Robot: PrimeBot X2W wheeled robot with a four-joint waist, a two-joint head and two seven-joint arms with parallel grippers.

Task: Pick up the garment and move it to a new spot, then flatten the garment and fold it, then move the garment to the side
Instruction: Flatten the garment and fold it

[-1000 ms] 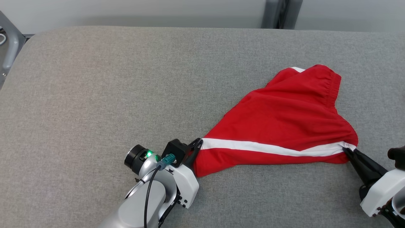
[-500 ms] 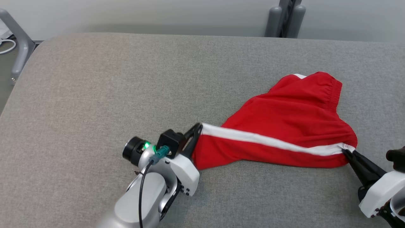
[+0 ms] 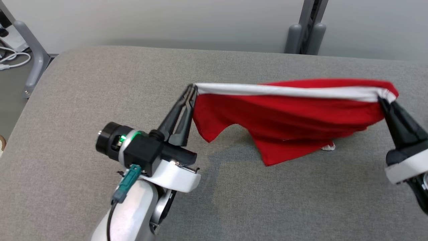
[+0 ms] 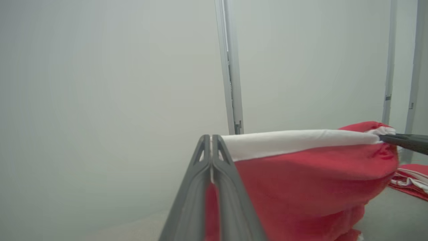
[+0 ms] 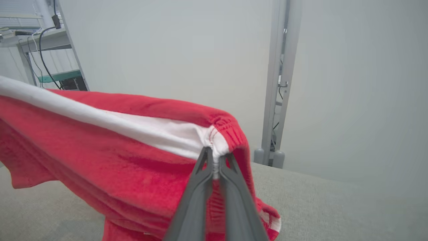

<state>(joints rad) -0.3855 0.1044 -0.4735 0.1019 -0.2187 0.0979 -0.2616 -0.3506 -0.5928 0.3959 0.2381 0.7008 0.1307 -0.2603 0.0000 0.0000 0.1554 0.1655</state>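
The garment is a pair of red shorts with a white side stripe, stretched between both grippers and lifted off the grey table. Its lower part droops and touches the table. My left gripper is shut on the left end of the stripe, also seen in the left wrist view with the red cloth hanging to its right. My right gripper is shut on the elastic waistband end, seen close up in the right wrist view, where the garment spreads to the left.
A grey upright post stands behind the table's far edge. A metal frame leg and white cables are off the far left corner. Open grey tabletop lies left and in front of the garment.
Both grippers have risen and carried the striped edge up, so the garment now hangs taut between them instead of lying on the table. The head camera has tilted up somewhat.
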